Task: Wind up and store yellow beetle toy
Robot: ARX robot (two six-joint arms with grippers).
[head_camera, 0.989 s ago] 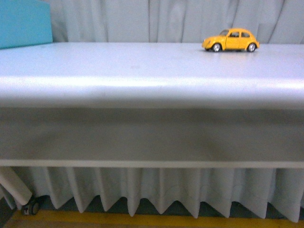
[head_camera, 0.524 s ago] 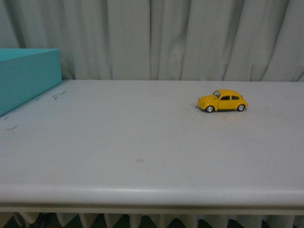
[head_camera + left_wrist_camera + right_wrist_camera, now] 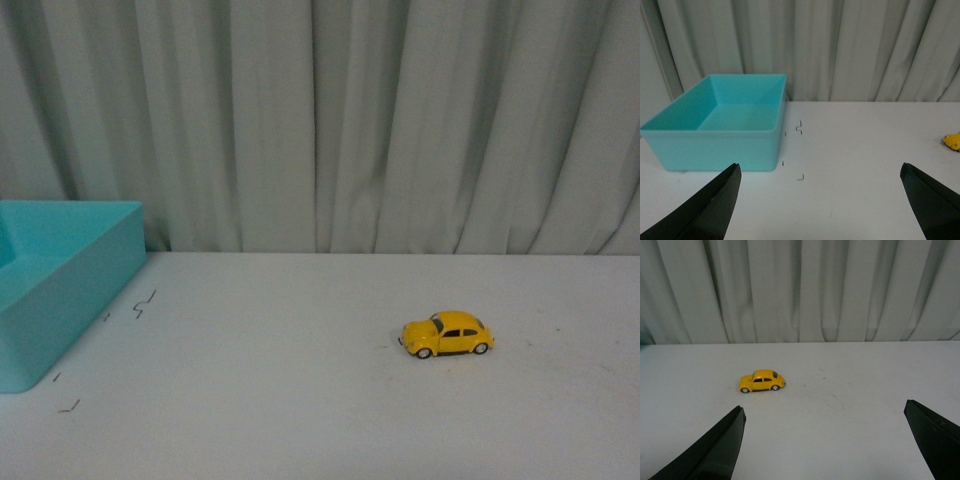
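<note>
Looking down from higher than before, we see the yellow car [image 3: 447,335] untouched, left gripper [image 3: 819,172] and right gripper [image 3: 824,409] wide open, empty.

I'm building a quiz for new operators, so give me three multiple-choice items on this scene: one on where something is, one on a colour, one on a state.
1. Where is the yellow beetle toy relative to the bin?
A) inside it
B) on the table, to its right and apart from it
C) leaning on its wall

2. What colour is the bin?
A) teal
B) red
C) black

3. How are the left gripper and right gripper?
A) both shut
B) left shut on the toy
C) both open and empty

Answers:
1 B: the front view shows bare table between toy and bin.
2 A: its walls and floor are teal in the left wrist view.
3 C: each wrist view shows the jaws spread wide with nothing between them.
</note>
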